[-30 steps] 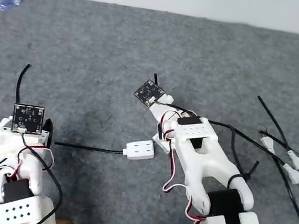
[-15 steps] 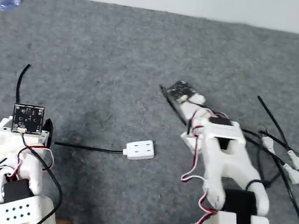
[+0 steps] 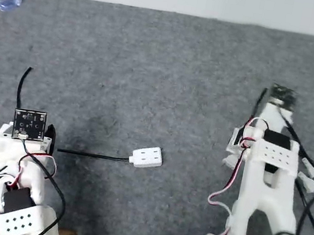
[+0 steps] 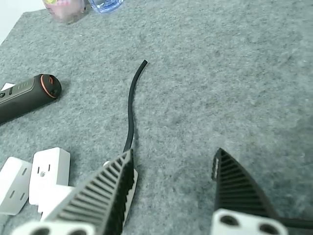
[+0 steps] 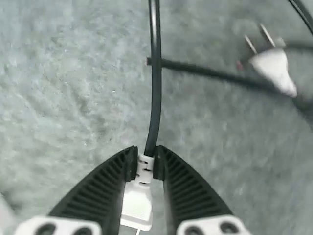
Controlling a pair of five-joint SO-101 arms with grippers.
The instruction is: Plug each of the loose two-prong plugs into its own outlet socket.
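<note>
The grey bench (image 3: 155,56) is being worked by two arms, and the main hazards are being judged from how things are lying on it. The right gripper (image 5: 145,155) is being held over the tangle at the bench's right side, its fingers (image 5: 107,181) clamped on the ribbed neck of a white two-prong plug (image 5: 137,203), just where the black cord (image 5: 155,78) is leaving it. A grip that near the cord is likely to let the plug pivot when it is being pushed home, and its prongs are being hidden, so their alignment cannot be told. The cord is being crossed by another cord, with a second loose plug (image 5: 271,66) near; when the held plug is carried off, these neighbours could be dragged along. The middle outlet socket (image 3: 148,157) is lying loose and well apart from the right gripper, with nothing pinning it, so it could be shoved across the bench instead of being entered. The left gripper (image 4: 173,155) is being kept open and empty near the bench's left side, beside more white sockets (image 4: 48,172) and a dark cylinder (image 4: 27,95). Print on the wrist boards is being judged too small to be read.
</note>
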